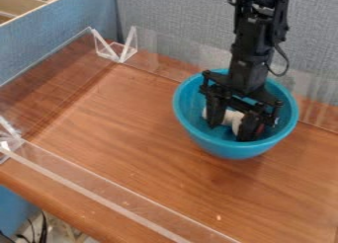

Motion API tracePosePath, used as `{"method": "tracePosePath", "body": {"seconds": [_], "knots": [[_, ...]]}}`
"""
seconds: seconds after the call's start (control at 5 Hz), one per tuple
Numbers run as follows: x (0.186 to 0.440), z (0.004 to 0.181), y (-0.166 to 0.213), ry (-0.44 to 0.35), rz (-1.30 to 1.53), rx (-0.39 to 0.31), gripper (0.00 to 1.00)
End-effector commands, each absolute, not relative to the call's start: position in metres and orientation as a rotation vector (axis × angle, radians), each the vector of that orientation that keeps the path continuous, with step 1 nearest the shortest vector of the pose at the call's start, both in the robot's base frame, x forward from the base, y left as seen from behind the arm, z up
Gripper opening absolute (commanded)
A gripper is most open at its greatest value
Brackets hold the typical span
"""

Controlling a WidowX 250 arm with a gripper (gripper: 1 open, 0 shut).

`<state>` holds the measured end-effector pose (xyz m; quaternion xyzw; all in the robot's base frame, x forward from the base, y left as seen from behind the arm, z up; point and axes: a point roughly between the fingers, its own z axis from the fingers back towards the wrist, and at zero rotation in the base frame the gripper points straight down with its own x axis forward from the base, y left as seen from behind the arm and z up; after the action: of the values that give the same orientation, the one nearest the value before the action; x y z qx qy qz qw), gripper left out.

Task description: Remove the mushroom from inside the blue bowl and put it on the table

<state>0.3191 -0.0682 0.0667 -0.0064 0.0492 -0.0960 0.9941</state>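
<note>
Single oblique view, facing down across the counter (145, 148) from above, near enough that the bowl (199, 136) shows whole.

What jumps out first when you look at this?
Probably the glossy turquoise blue bowl, right of the picture's middle, vivid against the reddish-brown table. Next, the black robot arm coming down from the top, its end effector down in the bowl. Between its fingers, a bit of the pale mushroom peeks out.
</note>
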Motion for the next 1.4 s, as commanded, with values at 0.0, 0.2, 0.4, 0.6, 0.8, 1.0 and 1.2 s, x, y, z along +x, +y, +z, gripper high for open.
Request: {"method": "tracePosePath", "body": {"seconds": [0.0, 0.2, 0.4, 0.6, 0.8, 1.0, 1.2], "knots": [[0.323, 0.084, -0.069, 0.032, -0.198, -0.025, 0.00], [0.322, 0.087, -0.068, 0.021, -0.195, -0.027, 1.00], [0.321, 0.090, -0.068, 0.013, -0.196, -0.029, 0.00], [0.319, 0.093, -0.067, 0.005, -0.197, -0.032, 0.00], [0.318, 0.095, -0.067, 0.000, -0.198, -0.033, 0.00], [0.317, 0.097, -0.067, -0.008, -0.196, -0.034, 1.00], [0.316, 0.100, -0.066, -0.017, -0.195, -0.036, 1.00]]}}
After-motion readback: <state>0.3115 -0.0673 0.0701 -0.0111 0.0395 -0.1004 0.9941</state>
